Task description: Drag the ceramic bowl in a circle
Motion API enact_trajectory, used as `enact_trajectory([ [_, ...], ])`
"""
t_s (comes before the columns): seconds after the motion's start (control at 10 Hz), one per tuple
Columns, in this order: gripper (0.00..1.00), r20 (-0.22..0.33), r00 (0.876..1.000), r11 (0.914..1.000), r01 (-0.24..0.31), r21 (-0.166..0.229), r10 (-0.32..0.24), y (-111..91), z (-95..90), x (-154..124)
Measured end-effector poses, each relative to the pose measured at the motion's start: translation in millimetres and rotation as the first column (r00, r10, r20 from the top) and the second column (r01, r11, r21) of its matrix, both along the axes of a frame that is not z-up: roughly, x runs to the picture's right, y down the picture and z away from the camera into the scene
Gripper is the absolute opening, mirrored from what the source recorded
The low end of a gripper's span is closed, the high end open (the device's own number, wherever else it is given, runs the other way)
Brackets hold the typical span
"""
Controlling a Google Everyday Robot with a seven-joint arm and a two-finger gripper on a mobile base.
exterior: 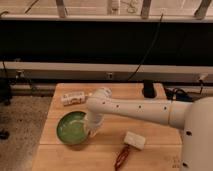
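The ceramic bowl (73, 128) is round, shallow and glossy green with a paler inside. It sits on the left part of the wooden table (145, 127). My white arm reaches in from the right and bends down at the bowl's right rim. My gripper (93, 130) is at that right rim, touching or just inside it. The arm's wrist hides most of it.
A small bottle (73, 98) lies on its side at the back left of the table. A dark cup-like object (148, 88) stands at the back right. A white block (134, 140) and a reddish-brown item (122, 157) lie at the front. Cables hang beyond the right edge.
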State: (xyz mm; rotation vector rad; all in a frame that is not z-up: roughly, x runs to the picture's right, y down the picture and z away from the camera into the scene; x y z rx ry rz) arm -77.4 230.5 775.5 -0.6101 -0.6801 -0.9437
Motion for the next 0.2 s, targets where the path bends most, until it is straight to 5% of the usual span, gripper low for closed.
enact_trajectory([
  [0.2,0.00,-0.012,1.000,0.9999,-0.005,-0.014,0.004,5.3,-2.1,3.5],
])
